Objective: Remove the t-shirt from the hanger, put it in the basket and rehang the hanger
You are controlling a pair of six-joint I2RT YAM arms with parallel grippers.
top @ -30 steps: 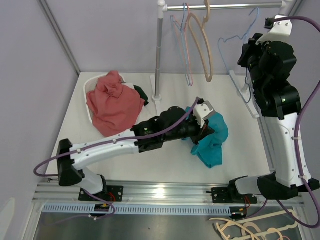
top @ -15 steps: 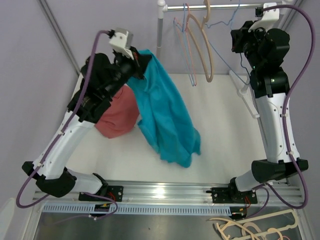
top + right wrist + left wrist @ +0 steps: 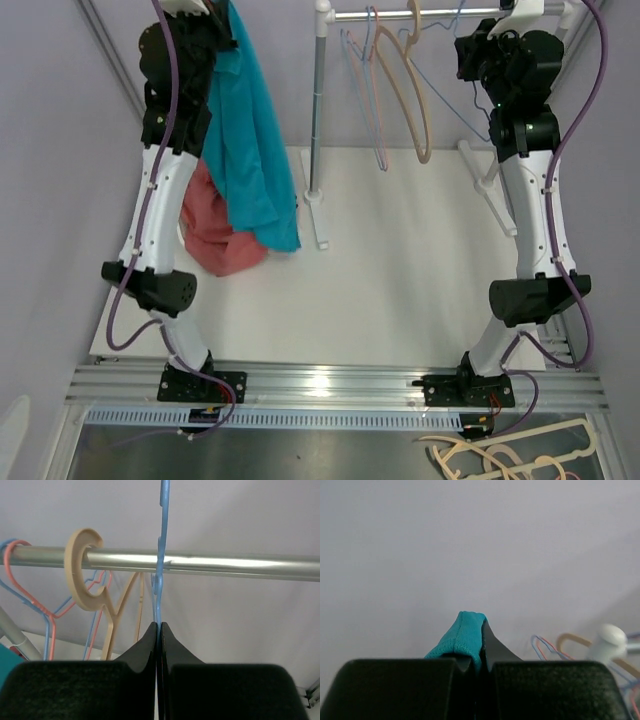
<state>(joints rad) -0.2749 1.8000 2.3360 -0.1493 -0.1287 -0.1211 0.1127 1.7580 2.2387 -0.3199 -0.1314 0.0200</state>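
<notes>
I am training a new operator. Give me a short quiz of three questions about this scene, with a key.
1. True or false: the teal t-shirt lies crumpled in a heap.
2. What do the right fingers pinch? A) tan hanger, B) blue hanger, C) steel rail.
3. Fill in: the left fingers are shut on the ____.
Key: 1 false; 2 B; 3 teal t-shirt.

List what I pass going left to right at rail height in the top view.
Left arm → teal t-shirt → rack post → tan hanger → right arm.
</notes>
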